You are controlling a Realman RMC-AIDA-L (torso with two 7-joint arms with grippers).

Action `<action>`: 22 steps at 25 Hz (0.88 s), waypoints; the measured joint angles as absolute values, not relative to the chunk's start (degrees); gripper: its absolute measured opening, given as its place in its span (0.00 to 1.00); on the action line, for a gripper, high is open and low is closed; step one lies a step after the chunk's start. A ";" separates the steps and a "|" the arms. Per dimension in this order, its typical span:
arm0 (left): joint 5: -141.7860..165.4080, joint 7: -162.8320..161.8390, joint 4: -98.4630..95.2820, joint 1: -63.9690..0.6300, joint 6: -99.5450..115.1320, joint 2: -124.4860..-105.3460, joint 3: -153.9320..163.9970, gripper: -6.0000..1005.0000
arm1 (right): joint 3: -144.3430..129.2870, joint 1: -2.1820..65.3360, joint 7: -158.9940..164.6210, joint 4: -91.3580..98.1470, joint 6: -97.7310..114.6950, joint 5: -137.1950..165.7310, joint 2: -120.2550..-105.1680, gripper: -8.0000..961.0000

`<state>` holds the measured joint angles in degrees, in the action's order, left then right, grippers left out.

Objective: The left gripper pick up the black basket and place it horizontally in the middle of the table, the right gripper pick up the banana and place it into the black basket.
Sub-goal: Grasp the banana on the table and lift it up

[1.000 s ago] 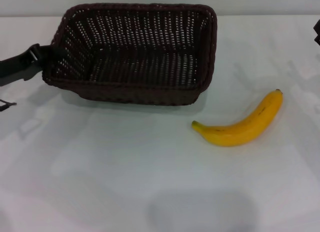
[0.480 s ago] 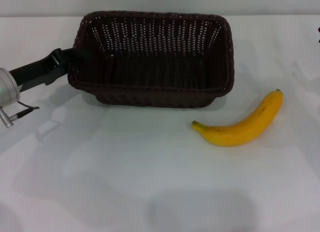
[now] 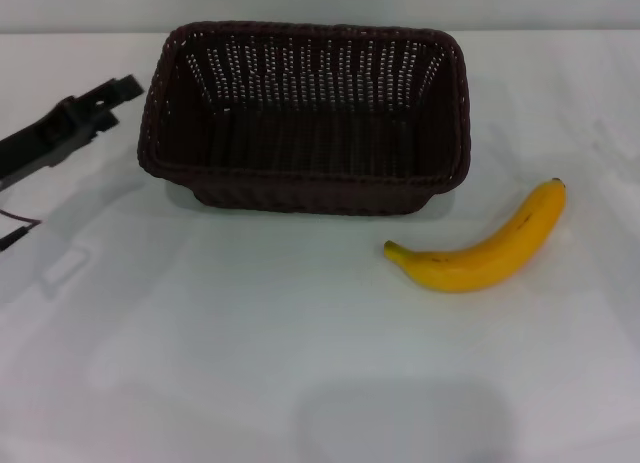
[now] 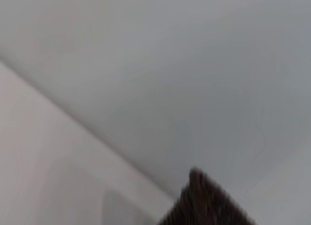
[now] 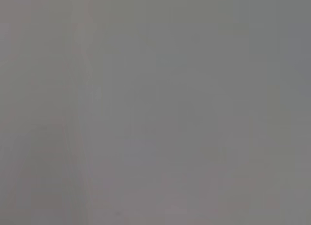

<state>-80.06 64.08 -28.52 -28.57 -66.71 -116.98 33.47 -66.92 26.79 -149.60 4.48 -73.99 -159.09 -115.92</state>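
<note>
Head view, nearest me: curved yellow banana (image 3: 484, 251) lies on the plain white glossy table (image 3: 250, 363), right of centre. Beyond it sits the dark woven wicker basket (image 3: 305, 118), long side facing me. My left gripper (image 3: 108, 95) hovers beside its left end, apart; its spread I cannot tell. I read no writing anywhere.

- A dark woven corner of the black basket (image 4: 206, 203) rose into the frame, only its rounded tip showing, the weave blurred.
- The white table (image 4: 53, 176) met a pale grey backdrop along a straight slanting edge.
- A faint darker patch lay on the tabletop beside the basket corner.
- No gripper fingers appeared.
</note>
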 joint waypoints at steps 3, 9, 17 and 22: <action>-88.28 71.22 -28.73 -24.92 -67.17 -117.65 33.46 0.73 | -66.20 26.77 -149.60 4.48 -74.02 -159.08 -115.92 0.91; -103.53 88.54 -27.97 -18.86 -67.53 -118.80 33.42 0.80 | -65.00 26.11 -149.00 4.63 -74.56 -159.07 -115.95 0.91; -129.16 121.33 -17.38 -13.58 -67.96 -119.19 33.40 0.80 | -65.03 24.52 -135.71 5.17 -75.46 -158.30 -114.77 0.91; -134.77 127.44 -14.61 -11.51 -71.19 -119.18 33.39 0.79 | -68.91 20.59 -121.46 13.81 -75.09 -149.64 -111.21 0.91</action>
<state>-134.77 127.44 -14.61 -11.51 -71.19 -119.18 33.39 -68.91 20.58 -121.46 13.81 -75.09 -149.64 -111.21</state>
